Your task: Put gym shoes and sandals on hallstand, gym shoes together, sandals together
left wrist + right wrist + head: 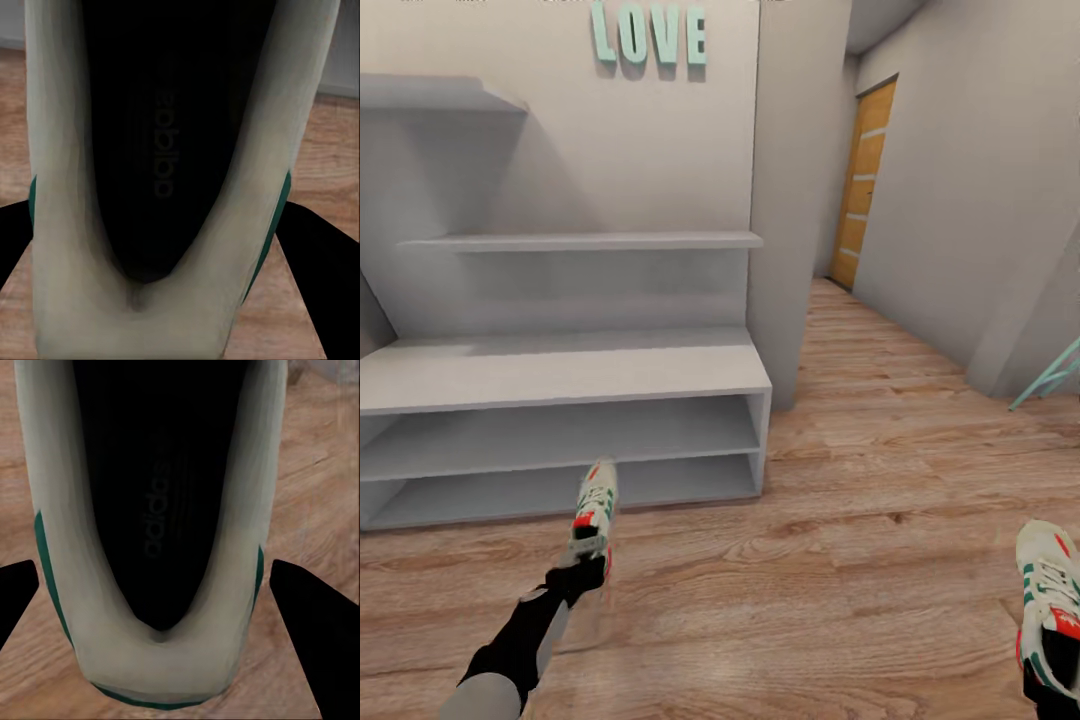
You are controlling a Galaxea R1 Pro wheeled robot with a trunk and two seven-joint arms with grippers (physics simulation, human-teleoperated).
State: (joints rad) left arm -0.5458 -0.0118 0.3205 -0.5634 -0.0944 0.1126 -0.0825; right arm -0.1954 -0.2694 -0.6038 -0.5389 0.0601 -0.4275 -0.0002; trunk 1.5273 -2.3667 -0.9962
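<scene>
Corridor floor point(840, 600), hallstand point(560, 370) w/ nothing on it. My L gripper point(588, 568) pinches one sneaker point(595, 510), R gripper point(1050, 680) the other point(1048, 580). Sandals left.

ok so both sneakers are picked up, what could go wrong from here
1. The left tool holds its sneaker by the heel end only, toe pointing at the shoe rack; it could tilt or slip out.
2. The lower shelf openings look low, so the toe might catch a shelf edge.
3. The right sneaker sits far from the rack, so the pair could end up apart.
</scene>
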